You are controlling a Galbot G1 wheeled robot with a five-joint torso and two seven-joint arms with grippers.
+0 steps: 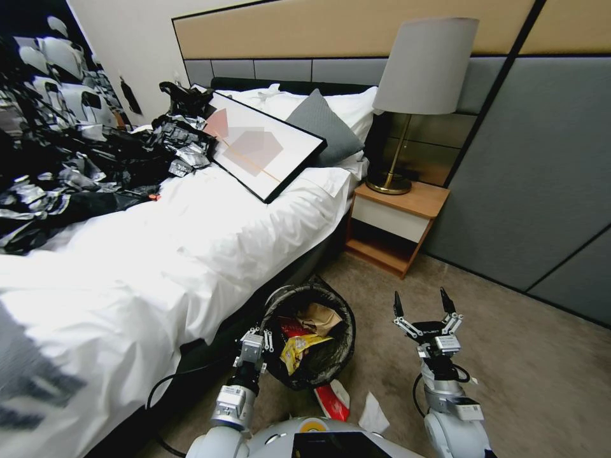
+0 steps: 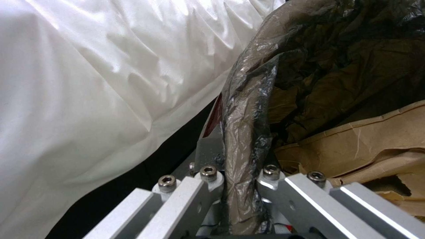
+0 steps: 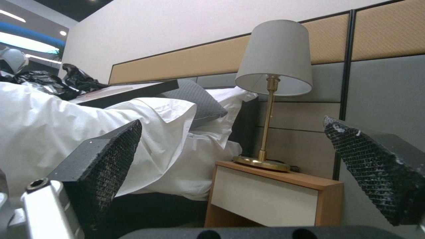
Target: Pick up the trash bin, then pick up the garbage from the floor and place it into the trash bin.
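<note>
Bin: light, thin rim, slippery bag, pinched at the rim by left hand; right hand wide, empty.

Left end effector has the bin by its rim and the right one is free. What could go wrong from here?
1. The left end effector pinches only the liner-covered rim of the trash bin; the slick bag might slip, or the bin could tilt and spill.
2. The bin hangs close to the bed, so a swing might snag the sheet.
3. A red-and-white wrapper and white tissue lie near the robot's base; the open right end effector may reach awkwardly.
</note>
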